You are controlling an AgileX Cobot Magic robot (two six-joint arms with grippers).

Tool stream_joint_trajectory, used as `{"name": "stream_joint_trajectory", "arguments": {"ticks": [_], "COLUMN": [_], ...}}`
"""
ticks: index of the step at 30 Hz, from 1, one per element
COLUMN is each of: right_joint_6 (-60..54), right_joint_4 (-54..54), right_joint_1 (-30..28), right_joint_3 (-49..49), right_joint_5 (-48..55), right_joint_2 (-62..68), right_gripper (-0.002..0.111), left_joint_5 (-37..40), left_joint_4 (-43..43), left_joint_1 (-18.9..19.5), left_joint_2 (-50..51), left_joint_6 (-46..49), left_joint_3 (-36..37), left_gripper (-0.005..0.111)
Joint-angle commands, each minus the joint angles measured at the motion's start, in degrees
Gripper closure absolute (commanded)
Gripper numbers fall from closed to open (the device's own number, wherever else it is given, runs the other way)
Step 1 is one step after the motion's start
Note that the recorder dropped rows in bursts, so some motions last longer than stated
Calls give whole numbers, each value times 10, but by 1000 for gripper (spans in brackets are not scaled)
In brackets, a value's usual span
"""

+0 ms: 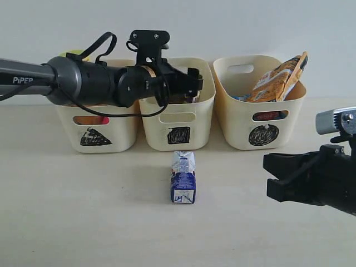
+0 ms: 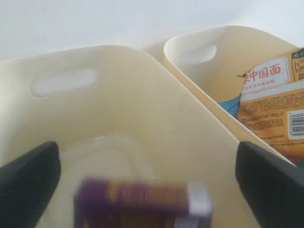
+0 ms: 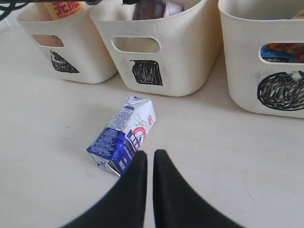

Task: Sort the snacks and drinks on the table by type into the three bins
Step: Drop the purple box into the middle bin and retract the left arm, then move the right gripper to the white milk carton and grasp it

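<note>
Left wrist view: my left gripper point(image 2: 149, 168) has its jaws spread wide and grips nothing. The dark purple carton point(image 2: 142, 204), blurred, sits loose between the fingers and touches neither, inside the square bin point(image 2: 142, 85) that the gripper reaches into. My right gripper point(image 3: 149, 159) is pinched fully closed and empty. The blue and white carton point(image 3: 122, 141) rests on the table point(image 3: 213, 156) just ahead of its tips.

The pale table point(image 1: 67, 222) carries three cream bins point(image 1: 177, 118) and one blue-white carton point(image 1: 183, 178).
</note>
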Motion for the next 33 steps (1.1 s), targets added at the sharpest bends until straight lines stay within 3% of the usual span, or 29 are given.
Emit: {"name": "stream_joint_trajectory", "arguments": {"ticks": [1, 4, 6, 9, 11, 17, 23, 33], "right_joint_6": [-4, -4, -4, -4, -4, -4, -4, -3], "right_joint_4": [-3, -3, -3, -3, -3, -3, -3, -3], "right_joint_1": [0, 0, 0, 0, 0, 0, 0, 0], "right_joint_3": [2, 2, 2, 2, 2, 2, 2, 2], "right_joint_5": [-5, -5, -5, -5, -5, -2, -1, -1], "right_joint_2": [-3, -3, -3, -3, -3, -3, -3, -3], "right_gripper": [107, 107, 107, 107, 107, 107, 107, 107], "left_joint_5": [-3, 18, 44, 97, 131, 184, 108, 18], "left_joint_4": [-5, -5, -5, -5, 0, 2, -1, -1], "left_joint_1": [1, 1, 1, 2, 5, 6, 14, 112], "left_joint_2": [-19, -36, -52, -81, -97, -139, -216, -385], "left_joint_6": [4, 4, 4, 4, 4, 6, 6, -27], "left_joint_3": [-5, -5, -5, -5, -5, 24, 139, 331], "left_gripper": [10, 14, 24, 60, 99, 102, 102, 102]}}
